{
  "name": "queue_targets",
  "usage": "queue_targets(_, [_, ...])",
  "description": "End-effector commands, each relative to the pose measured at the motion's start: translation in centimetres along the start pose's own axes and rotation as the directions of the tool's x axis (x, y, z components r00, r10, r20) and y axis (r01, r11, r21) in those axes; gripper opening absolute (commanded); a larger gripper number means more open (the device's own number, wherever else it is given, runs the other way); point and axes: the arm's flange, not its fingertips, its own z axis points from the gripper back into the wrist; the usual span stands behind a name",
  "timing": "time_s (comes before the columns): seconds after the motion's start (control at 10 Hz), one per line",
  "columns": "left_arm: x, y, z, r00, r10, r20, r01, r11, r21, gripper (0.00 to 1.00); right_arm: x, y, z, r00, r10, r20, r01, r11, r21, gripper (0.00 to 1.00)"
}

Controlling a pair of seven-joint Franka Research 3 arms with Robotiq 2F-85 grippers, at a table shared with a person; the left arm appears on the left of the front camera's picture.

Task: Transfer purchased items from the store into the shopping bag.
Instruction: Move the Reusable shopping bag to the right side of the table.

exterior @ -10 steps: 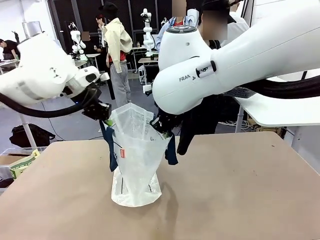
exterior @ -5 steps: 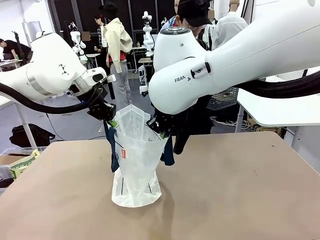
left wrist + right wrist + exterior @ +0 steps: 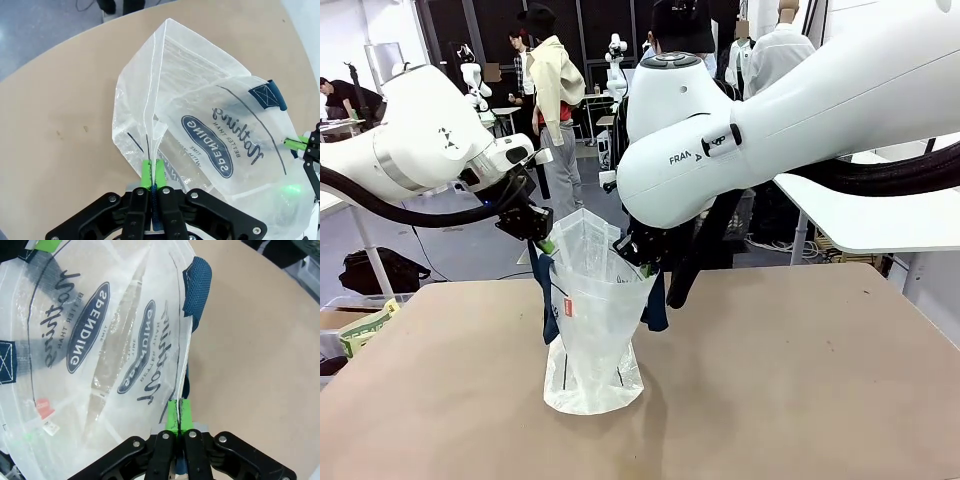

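The shopping bag [image 3: 592, 320], translucent whitish with navy strap handles and a small red tag, stands upright on the tan table [image 3: 800, 380]. My left gripper [image 3: 542, 243] is shut on the bag's left rim; in the left wrist view its green pads [image 3: 151, 172] pinch the plastic edge of the shopping bag [image 3: 210, 135]. My right gripper [image 3: 638, 262] is shut on the right rim, where the green pads [image 3: 179, 416] clamp the edge of the shopping bag [image 3: 100, 340] below a navy handle [image 3: 196, 287]. The bag's mouth is stretched between the two grippers. The store basket and the purchased items are out of view.
A person in dark clothing stands behind the right arm at the far table edge [image 3: 692, 30]. A green and white package [image 3: 365, 328] lies off the table's left edge. The bare tabletop spreads wide to the bag's right and front.
Both grippers have held still. The person behind the right arm has shifted position.
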Motion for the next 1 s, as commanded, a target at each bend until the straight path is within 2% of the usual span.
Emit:
queue_targets(0.0, [-0.30,0.08,0.21,1.000,0.004,0.014,-0.004,1.000,0.004,0.00,-0.42,-0.10,0.01,1.000,0.000,0.000,0.000,1.000,0.001,0.00])
queue_targets(0.9, [-0.30,0.08,0.21,1.000,0.004,0.014,-0.004,1.000,0.004,0.00,-0.42,-0.10,0.01,1.000,0.000,0.000,0.000,1.000,0.001,0.00])
